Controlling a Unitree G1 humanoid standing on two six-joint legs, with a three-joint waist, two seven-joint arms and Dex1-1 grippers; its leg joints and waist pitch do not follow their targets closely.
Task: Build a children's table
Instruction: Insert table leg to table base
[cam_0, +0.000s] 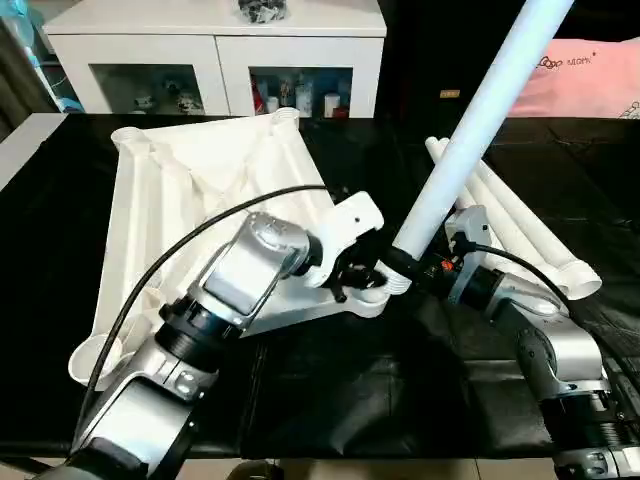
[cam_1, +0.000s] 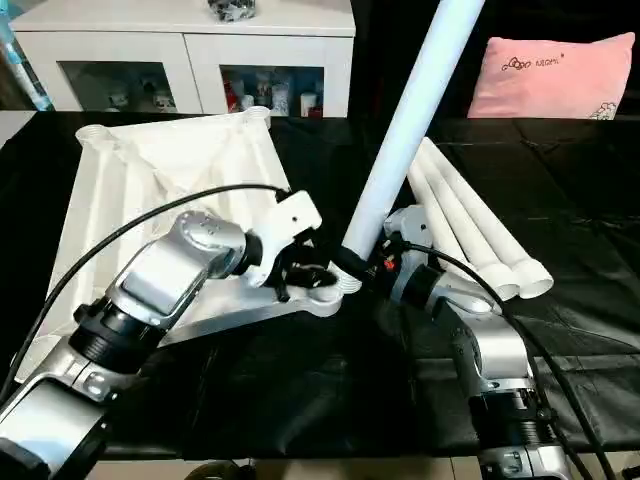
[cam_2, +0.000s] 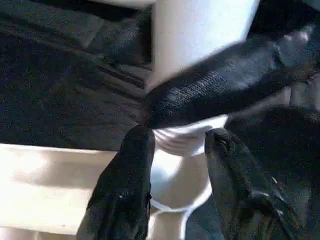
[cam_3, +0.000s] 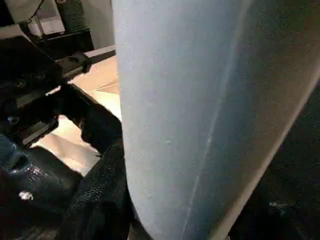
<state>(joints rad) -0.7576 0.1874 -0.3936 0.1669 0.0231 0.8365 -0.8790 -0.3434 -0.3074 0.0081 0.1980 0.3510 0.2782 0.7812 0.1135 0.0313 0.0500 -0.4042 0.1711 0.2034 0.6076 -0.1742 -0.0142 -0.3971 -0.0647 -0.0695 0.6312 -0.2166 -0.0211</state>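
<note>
Here: right claw (cam_0: 402, 268) grips leg (cam_0: 470, 140) (threaded end at corner socket (cam_0: 372, 296)); left claw (cam_2: 175, 150) parted, astride socket.

The work surface is covered by a black sheet (cam_0: 330, 390), creased and slightly glossy under overhead light. At the far side stands a white cabinet (cam_0: 215, 45) with two glass doors; small items, possibly bottles and figurines, sit behind the glass. A dark object (cam_0: 262, 10) rests on the cabinet top. At the far right lies a pink cushion (cam_1: 555, 75) bearing printed lettering. A pale strip of floor (cam_0: 330, 468) is visible along the near edge.
</note>
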